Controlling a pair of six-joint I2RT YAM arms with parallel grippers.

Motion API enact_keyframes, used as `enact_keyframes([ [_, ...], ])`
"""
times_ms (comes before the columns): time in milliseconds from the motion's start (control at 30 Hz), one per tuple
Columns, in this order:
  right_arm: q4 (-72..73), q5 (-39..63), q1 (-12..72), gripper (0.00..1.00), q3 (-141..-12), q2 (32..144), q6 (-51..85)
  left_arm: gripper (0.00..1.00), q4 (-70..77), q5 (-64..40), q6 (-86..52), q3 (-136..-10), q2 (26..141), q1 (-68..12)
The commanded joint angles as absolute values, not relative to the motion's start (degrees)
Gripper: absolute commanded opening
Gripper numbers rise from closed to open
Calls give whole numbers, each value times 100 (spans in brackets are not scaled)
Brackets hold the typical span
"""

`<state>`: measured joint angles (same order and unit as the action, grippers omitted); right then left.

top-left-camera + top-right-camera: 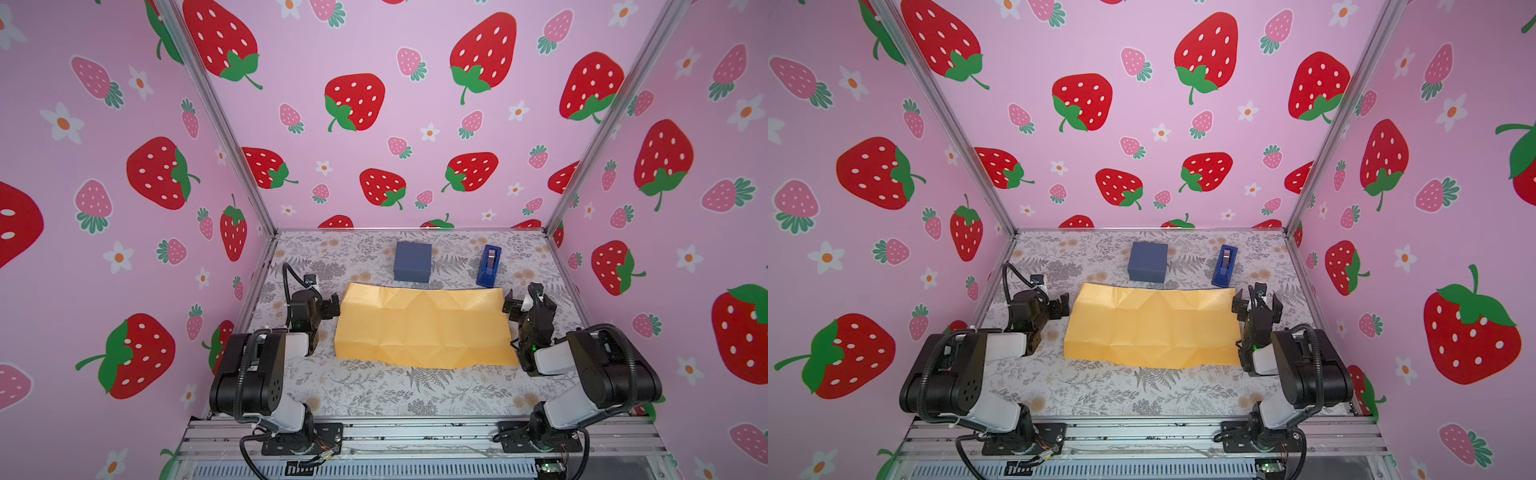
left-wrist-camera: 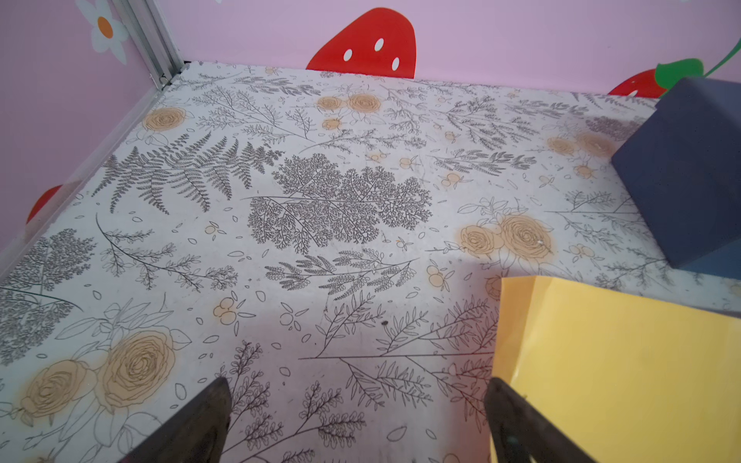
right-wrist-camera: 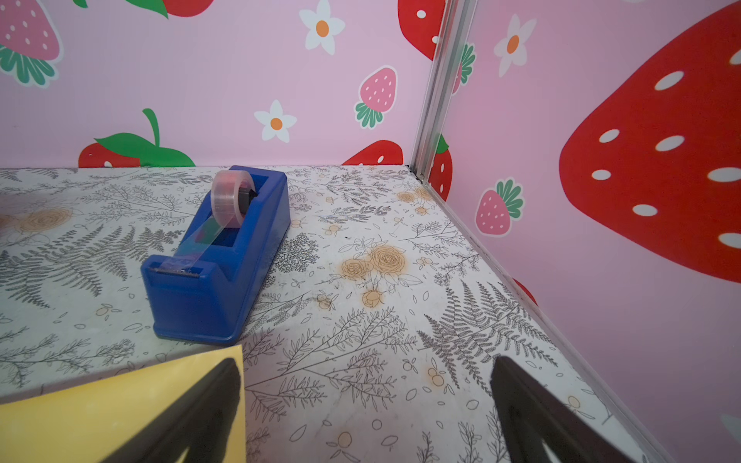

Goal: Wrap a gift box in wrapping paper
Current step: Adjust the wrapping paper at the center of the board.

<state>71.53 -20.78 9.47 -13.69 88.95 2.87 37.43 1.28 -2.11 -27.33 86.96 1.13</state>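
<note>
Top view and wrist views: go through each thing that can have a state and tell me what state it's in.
gift box: closed, unwrapped, not on the paper.
wrapping paper: spread out, creased, pale side up, nothing on it.
tape dispenser: upright, roll loaded, strip drawn to the cutter.
left gripper: open, empty.
right gripper: open, empty.

L gripper (image 1: 331,306): jaws wide apart, nothing between, held low, aimed down fwd. L arm (image 1: 249,374) folded up behind it, elbow raised. R gripper (image 1: 521,298): jaws wide apart, nothing between, tilted down fwd. R arm (image 1: 611,365) folded behind it, elbow raised. Fingers (image 2: 200,421) dark, tapered in wrist views.
</note>
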Motion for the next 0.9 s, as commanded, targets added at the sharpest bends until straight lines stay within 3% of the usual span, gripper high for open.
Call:
enact_keyframes([
  [0,6449,-2241,1054,100,-1670,8381,158,99,2800,587,-368,-3294,8252,93],
  [133,5111,-2207,1084,100,-2141,7908,377,99,1436,1387,-923,-3985,7832,20],
  [233,4034,-1836,1092,100,-2631,7665,734,99,250,1222,-1395,-4730,7569,-86],
  [433,2310,-461,1097,98,-3736,7674,1771,97,-881,283,-1957,-5771,7821,-746],
  [567,1079,303,1082,97,-4569,8070,2148,97,-2432,-49,-1860,-6731,8515,-1019],
  [700,551,758,936,97,-4835,8303,2187,96,-3436,-672,-1813,-6981,9041,-703],
  [867,403,1677,378,96,-4679,8482,2353,91,-3281,-1944,-1886,-6391,9290,-59],
])
